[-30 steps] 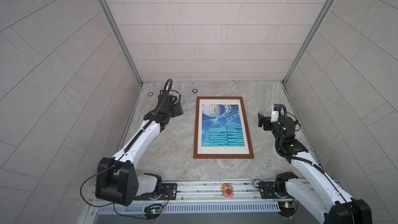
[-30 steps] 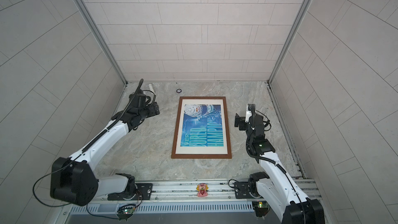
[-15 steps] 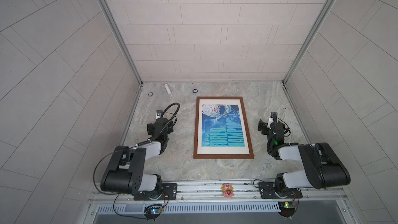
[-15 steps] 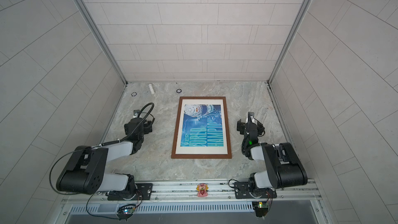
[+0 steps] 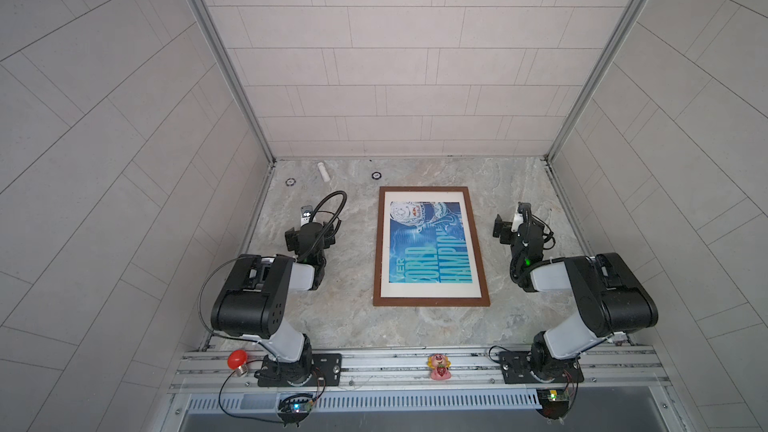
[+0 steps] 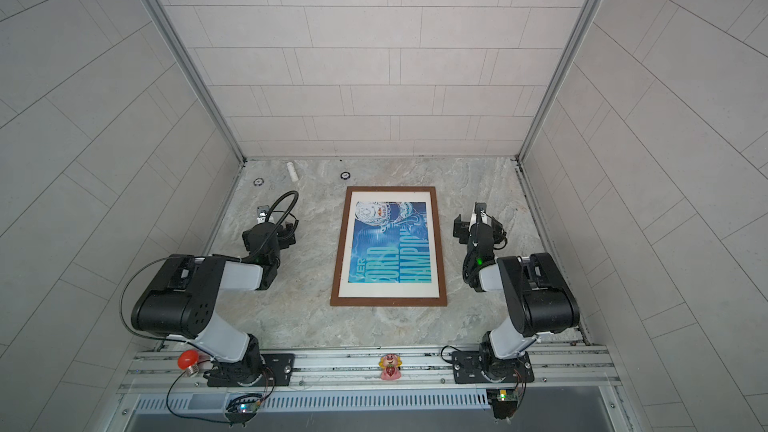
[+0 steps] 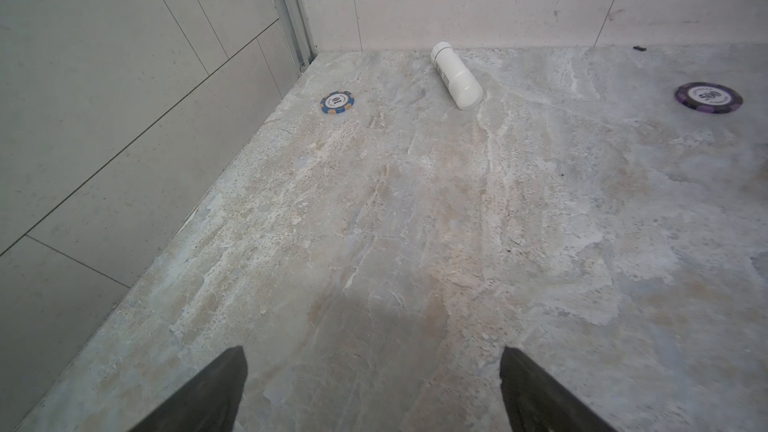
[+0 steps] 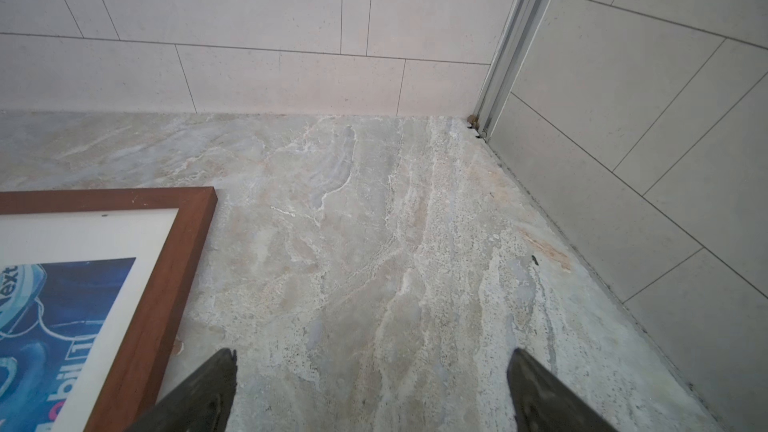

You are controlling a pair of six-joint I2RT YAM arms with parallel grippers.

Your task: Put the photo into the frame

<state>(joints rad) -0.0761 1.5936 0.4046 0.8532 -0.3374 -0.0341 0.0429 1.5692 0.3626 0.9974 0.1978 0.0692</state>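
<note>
Both arms had folded back, the left gripper [image 7: 372, 352] and right gripper [image 8: 373, 353] spread empty either side of the frame [image 5: 377, 247], photo [image 5: 430, 243] inside, long axis running front to back.

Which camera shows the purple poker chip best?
The left wrist view: the purple poker chip is close and sharp enough to read its 500 marking. Both top views show it only as a tiny dark disc near the back wall. The right wrist view misses it.

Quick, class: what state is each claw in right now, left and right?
The left claw is open, holding nothing.
The right claw is open, holding nothing, beside the frame.
</note>
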